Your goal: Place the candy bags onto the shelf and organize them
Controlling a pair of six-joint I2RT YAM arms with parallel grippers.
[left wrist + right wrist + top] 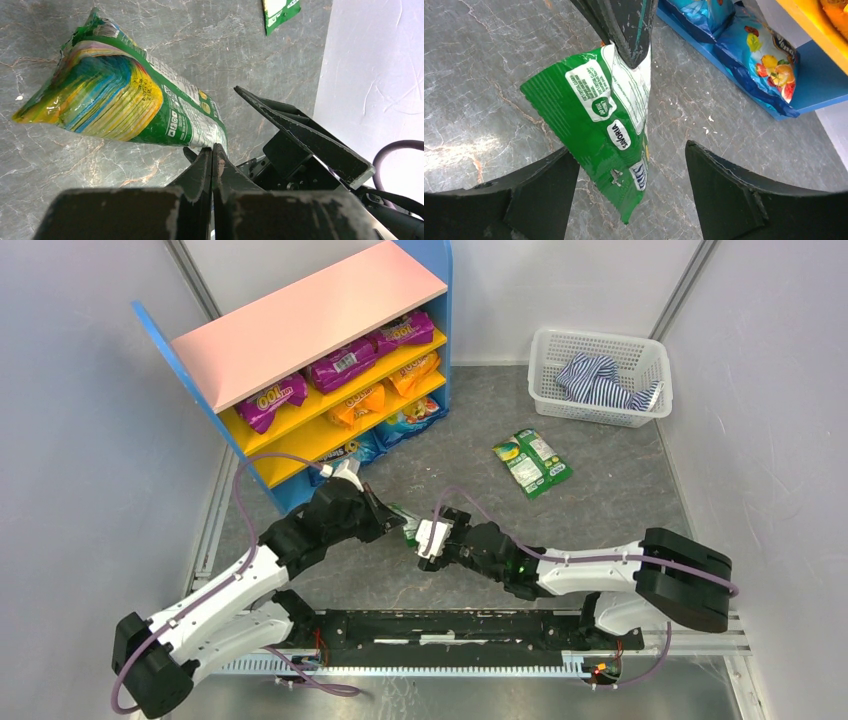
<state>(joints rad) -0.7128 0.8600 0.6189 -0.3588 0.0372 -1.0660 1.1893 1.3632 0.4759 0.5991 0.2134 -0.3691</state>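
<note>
While left hand clamps green candy bag, right hand spread open, just beside it

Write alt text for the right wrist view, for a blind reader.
A glossy green candy bag hangs from the shut left gripper, between the black fingers of the open right gripper. Behind, shiny blue candy bags lie on the blue shelf's bottom board.

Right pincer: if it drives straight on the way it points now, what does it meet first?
Most likely the green candy bag, pinched at one edge by the shut left pincer and hanging between the open fingers of the right pincer. Depth to it is unclear.
</note>
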